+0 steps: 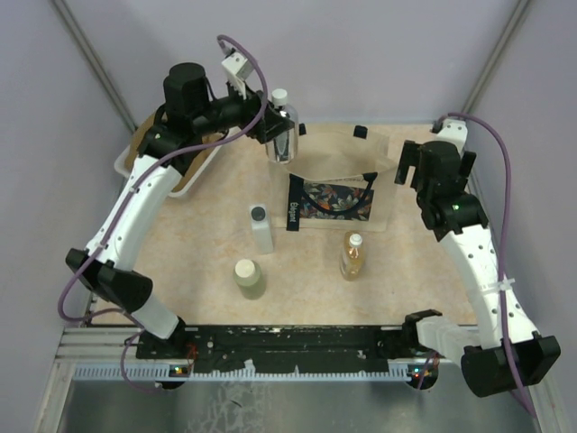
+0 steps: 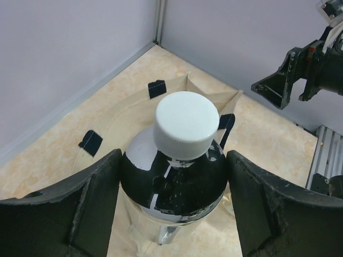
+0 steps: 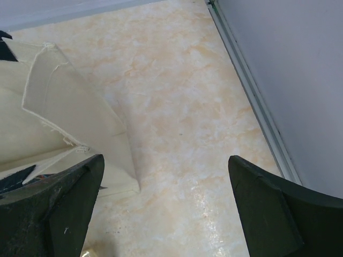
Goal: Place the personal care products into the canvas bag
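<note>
Left gripper (image 2: 174, 209) was at upper centre of the top view, fingers (image 2: 80, 209) clamped on the clear bottle (image 1: 281, 135). Bottle upright between the fingers, pale ribbed cap up. Its body looked dark and reflective in the left wrist view. It was held off the surface (image 1: 198, 244), above the upper left edge of the canvas bag (image 1: 338, 153). In the left wrist view the bag's beige cloth showed directly behind and below the bottle.

Bag stood open in the upper middle of the surface, dark floral panel (image 1: 329, 197) facing the robot, black strap with white lettering (image 1: 296, 212) at the panel's left edge.

Right gripper (image 3: 165, 160) was at upper right of the top view, just beside the bag's right edge. Fingers spread wide, only bare surface between them. A bag corner sat at the left of the right wrist view.

Three bottles stood upright on the surface, outside the bag:
- White bottle with black cap (image 1: 261, 227), just left of the panel.
- Pale green bottle with cream cap (image 1: 248, 278), below it, near centre.
- Amber bottle with white cap (image 1: 352, 255), just below the bag's lower edge.

White tub (image 1: 191, 180) with a brown lining was at upper left, partly hidden under the left arm.
</note>
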Available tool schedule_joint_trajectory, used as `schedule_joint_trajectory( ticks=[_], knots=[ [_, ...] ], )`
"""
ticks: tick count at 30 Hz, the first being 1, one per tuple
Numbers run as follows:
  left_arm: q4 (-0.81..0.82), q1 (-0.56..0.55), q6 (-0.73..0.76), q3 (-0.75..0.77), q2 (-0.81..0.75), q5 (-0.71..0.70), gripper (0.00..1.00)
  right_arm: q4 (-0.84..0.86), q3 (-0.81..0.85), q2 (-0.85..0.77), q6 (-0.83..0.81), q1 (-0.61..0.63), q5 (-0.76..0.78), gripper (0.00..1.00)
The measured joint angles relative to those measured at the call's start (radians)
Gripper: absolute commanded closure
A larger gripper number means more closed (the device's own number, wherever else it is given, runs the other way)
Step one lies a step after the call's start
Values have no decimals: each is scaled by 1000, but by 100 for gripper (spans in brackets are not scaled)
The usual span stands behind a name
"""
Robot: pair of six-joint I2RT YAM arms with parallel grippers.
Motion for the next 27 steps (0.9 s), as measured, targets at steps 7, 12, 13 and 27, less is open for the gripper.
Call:
schedule_joint_trajectory(
  ticks=[7, 12, 13, 27],
  knots=[
    [120, -14, -36, 2, 119, 34, 100, 5, 0, -1, -3, 0, -18, 1],
    [174, -34, -34, 4, 230, 23, 100, 32, -20, -12, -20, 0, -42, 1],
    [180, -40, -32, 5, 251, 20, 100, 32, -21, -12, -22, 0, -42, 1],
    [261, -153, 36, -25, 338, -33, 100, 68, -46, -16, -45, 0, -45, 1]
  ],
)
